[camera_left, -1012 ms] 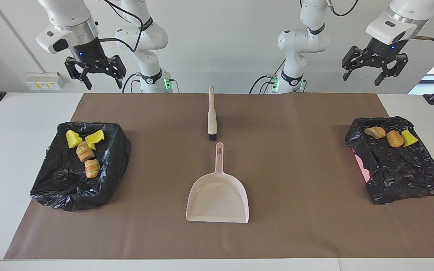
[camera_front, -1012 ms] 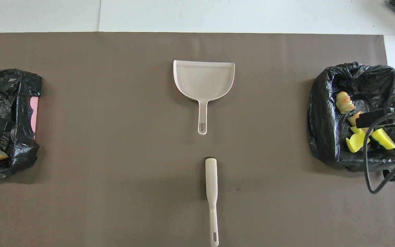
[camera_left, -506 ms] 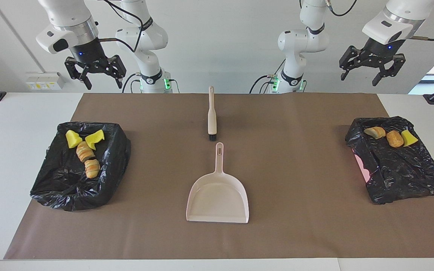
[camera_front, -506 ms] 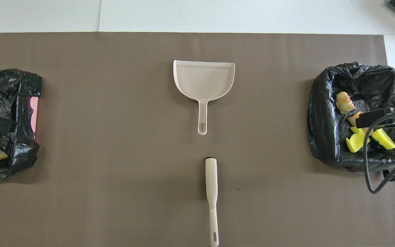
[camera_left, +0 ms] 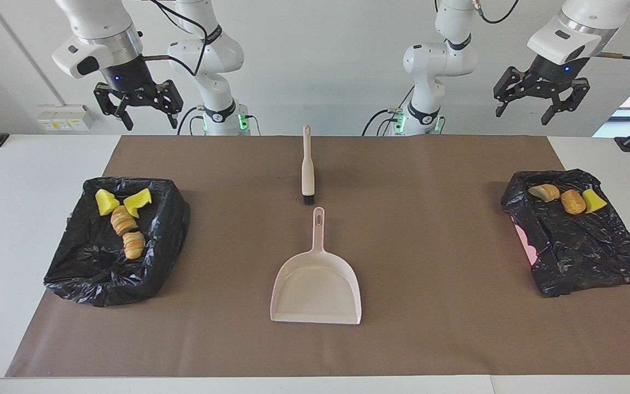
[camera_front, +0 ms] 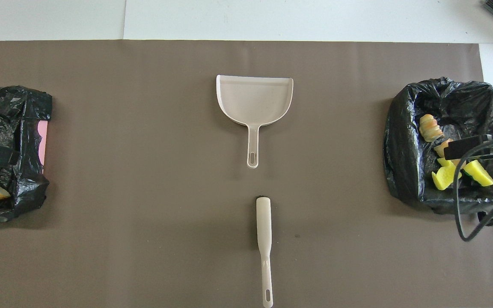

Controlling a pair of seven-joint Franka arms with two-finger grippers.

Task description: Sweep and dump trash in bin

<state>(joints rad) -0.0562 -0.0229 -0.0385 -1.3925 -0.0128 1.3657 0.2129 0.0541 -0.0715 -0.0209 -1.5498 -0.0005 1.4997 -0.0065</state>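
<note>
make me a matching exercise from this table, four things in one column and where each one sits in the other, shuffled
Things:
1. beige plastic dustpan
2. beige hand brush with dark bristles
3. four bits of trash, two yellow spongy wedges and two golden-brown pastry lumps
4. three bits of trash, two golden-brown lumps and one yellow wedge

Places:
A. in the black-bagged bin at the left arm's end
B. mid-mat, nearer to the robots than the other tool
C. in the black-bagged bin at the right arm's end
D. mid-mat, farther from the robots than the other tool

Pairs: 1-D, 2-B, 3-C, 4-A
</note>
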